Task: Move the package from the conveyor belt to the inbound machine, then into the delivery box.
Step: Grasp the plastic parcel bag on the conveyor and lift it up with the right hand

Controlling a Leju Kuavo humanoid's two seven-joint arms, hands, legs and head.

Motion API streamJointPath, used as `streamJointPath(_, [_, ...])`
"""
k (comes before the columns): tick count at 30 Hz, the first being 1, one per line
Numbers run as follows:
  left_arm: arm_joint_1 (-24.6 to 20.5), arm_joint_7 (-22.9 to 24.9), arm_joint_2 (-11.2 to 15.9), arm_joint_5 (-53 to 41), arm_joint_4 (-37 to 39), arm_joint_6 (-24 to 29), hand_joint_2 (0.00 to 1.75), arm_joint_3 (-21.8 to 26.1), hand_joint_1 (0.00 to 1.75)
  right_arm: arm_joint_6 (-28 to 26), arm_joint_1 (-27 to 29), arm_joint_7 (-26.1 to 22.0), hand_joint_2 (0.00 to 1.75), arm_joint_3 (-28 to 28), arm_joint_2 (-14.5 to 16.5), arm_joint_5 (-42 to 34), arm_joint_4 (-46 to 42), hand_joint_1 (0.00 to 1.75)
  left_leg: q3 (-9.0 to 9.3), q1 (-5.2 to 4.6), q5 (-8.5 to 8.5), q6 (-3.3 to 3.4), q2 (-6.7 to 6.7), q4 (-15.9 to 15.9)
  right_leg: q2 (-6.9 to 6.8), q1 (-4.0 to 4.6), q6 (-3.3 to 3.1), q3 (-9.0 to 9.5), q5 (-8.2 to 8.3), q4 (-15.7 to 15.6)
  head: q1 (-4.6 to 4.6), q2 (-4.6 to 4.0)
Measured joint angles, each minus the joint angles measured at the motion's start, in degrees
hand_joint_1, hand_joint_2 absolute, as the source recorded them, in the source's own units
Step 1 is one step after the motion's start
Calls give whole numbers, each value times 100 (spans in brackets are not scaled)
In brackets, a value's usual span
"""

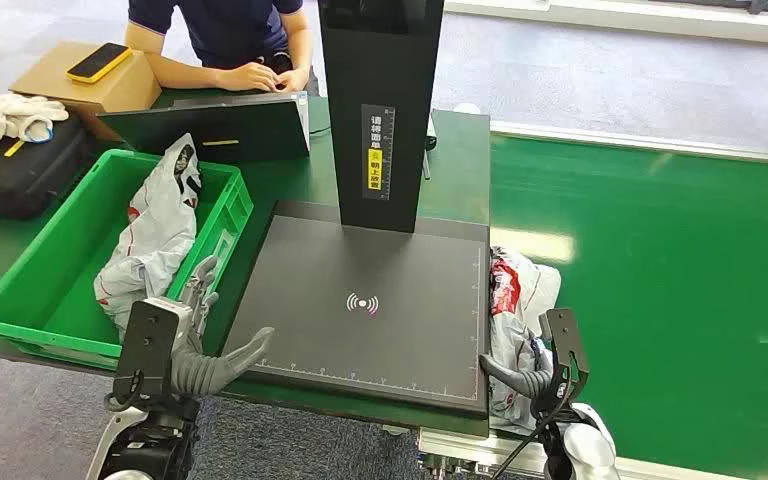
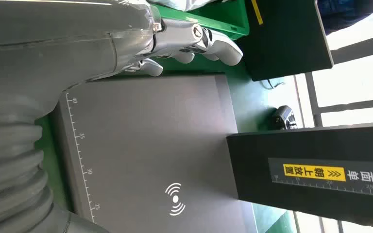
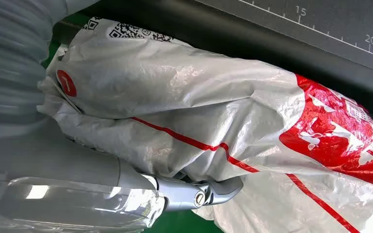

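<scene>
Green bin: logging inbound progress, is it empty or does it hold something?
Not empty: the green bin holds a white and red package lying inside.

Ruler marks 15, 20 on scanner plate [image 3: 320, 24]

My right robot hand [image 3: 194, 194] has a glossy polished-metal finger against the crinkled white-and-red thin plastic package [image 3: 213, 121], whose film is shiny and creased. My left robot hand [image 2: 194, 43] shows the same bright metal, with a matt grey ribbed rubbery cover behind it. The flat dark grey scanner plate [image 1: 360, 300] looks smooth and matt. The green moulded plastic crate [image 1: 20, 300] has a slight sheen.
</scene>
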Motion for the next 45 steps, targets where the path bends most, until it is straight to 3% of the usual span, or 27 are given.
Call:
streamJointPath(31, [9,-121,3,37,-40,158,175,13,0,-138,-20,-191,175,-24,-176,-208,32,175,-16,0,-1,-14,1,-9,0,2,-22,-13,-3,-1,1,1])
streamJointPath(37, [47,-134,7,37,-40,296,175,15,0,-640,294,-543,175,-37,-140,-572,-586,175,-46,-5,1,-16,-18,-8,-17,-2,-21,-35,-3,1,-1,1])
streamJointPath(45, [66,-141,7,37,-40,313,175,17,0,-708,478,-556,175,-42,-119,-614,-1067,175,-63,-6,1,-16,-20,-8,-19,-4,-19,-51,-6,2,0,0])
